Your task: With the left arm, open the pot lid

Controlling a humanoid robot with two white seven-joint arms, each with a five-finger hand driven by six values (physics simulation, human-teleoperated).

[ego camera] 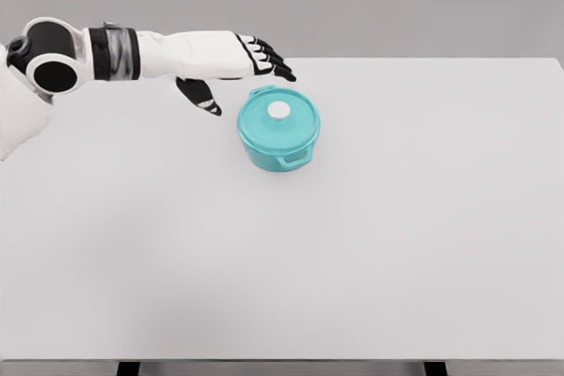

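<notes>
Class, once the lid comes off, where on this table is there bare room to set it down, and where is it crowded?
The table is bare right of the teal pot and across the whole near half. It is crowded only at the pot's upper left, where the left hand hovers, open, near the lid.

One pot [278, 134], teal, sits on the one white table [352, 261], left of the middle and toward the far edge. It carries one lid [277, 116], also teal, with one white knob [278, 110] at its centre. Two side handles [296, 160] show on the pot, one near and one far. One arm is in view, reaching in from the left, with one hand [251, 57] at the pot's far left
</notes>
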